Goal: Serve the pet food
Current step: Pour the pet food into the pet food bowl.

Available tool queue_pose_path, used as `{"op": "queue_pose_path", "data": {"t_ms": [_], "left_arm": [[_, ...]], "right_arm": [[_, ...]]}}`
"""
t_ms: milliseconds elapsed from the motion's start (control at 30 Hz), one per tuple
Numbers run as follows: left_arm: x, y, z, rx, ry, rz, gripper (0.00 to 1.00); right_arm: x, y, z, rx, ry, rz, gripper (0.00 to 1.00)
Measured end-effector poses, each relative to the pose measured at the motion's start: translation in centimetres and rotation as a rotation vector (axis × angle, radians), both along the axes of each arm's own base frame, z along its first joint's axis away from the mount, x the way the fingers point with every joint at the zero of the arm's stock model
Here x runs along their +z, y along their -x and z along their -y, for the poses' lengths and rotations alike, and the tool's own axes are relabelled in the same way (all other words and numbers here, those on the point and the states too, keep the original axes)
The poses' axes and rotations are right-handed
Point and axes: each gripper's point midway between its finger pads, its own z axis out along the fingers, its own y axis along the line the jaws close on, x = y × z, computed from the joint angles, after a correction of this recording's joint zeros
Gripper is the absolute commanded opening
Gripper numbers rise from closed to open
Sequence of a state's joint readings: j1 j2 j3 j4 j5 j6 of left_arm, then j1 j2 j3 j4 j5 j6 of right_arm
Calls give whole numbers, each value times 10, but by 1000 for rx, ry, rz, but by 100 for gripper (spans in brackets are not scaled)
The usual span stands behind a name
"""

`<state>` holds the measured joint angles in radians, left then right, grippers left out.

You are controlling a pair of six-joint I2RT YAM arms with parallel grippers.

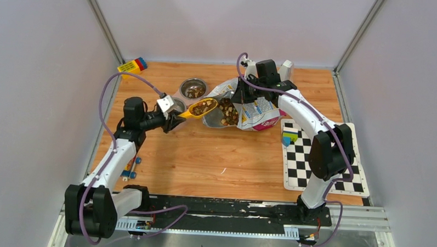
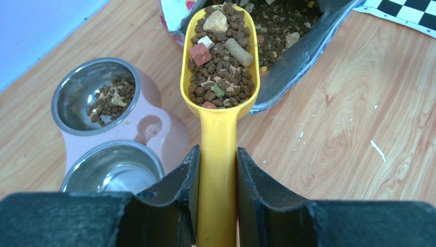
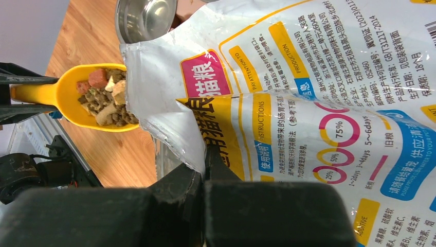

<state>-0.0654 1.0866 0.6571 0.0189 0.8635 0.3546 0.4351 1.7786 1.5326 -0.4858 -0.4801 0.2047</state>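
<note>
Left gripper [image 2: 217,154] - fingers clamped on the handle of the yellow scoop [image 2: 218,128], one on each side, firm pinch. The scoop is heaped with kibble [image 2: 218,77], mostly small brown bits plus a few bigger pale, red and green chunks. The scoop head sits at the mouth of the bag [image 3: 319,103], right by its silver lip, and is held roughly level, not tipped.

Right gripper [image 3: 205,170] - fingers pressed together on the bag's edge, holding the mouth up and open. More kibble shows inside the bag in the left wrist view.

The pink double bowl [image 2: 175,134] stands on the table [image 1: 220,156] just left of the scoop. The far cup [image 2: 72,87] already has a small pile of kibble and is far from full. The near cup [image 2: 115,167] looks empty in the part that shows.

Progress, as a judgement: about midway. One serving looks delivered, and the second load is scooped but not yet over the bowl. Left to do: swing the scoop left over a cup, tip it out, maybe repeat, then put the scoop down and let go of the bag. Spill risk is real, the scoop is heaped.
</note>
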Motion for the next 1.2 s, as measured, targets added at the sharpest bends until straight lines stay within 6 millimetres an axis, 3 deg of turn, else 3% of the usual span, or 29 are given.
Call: {"op": "queue_pose_path", "data": {"t_ms": [200,533,800,1200], "left_arm": [[8,3,-10,22,2,19,0],[5,17,-16,18,-15,-2,0],[5,21,-32,62,-33,-5,0],[6,10,-64,209,-65,5,0]], "right_arm": [[0,0,0,0,0,-2,0],[0,0,2,-1,-3,-5,0],[0,-1,3,-1,-5,-6,0],[1,-1,3,2,-10,-8,0]]}}
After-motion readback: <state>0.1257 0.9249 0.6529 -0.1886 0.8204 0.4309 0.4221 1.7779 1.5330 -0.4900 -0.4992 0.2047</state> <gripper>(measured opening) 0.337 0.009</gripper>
